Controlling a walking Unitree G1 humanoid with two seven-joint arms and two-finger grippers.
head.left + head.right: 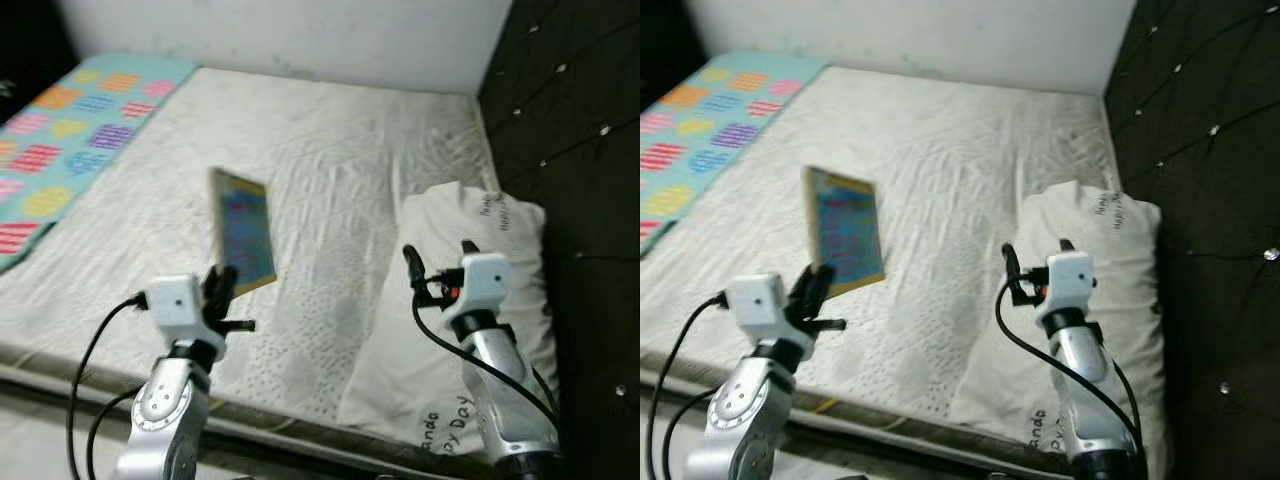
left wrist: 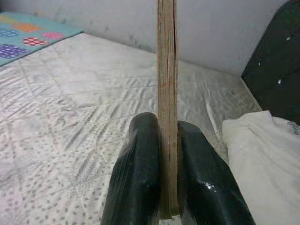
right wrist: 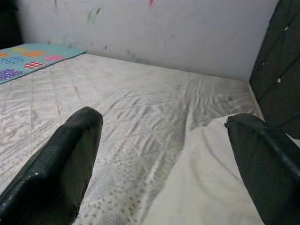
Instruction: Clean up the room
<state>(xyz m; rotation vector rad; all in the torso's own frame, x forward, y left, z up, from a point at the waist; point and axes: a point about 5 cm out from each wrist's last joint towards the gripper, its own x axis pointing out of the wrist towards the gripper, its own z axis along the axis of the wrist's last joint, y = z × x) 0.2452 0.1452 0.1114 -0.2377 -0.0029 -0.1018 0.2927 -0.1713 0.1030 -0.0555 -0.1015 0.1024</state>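
The left gripper (image 2: 166, 176) is pinching the book (image 1: 243, 229) by its lower edge, lifting it upright clear of the bed (image 1: 330, 150), while the right gripper (image 3: 164, 164) is hovering wide open above the pillow (image 1: 490, 300).

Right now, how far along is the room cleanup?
Done: the book is off the mattress, lifted upright. In hand: the left gripper is shut on its lower edge; the right gripper hangs open above the pillow. Left: putting the book away; the patterned blanket is still spread out.
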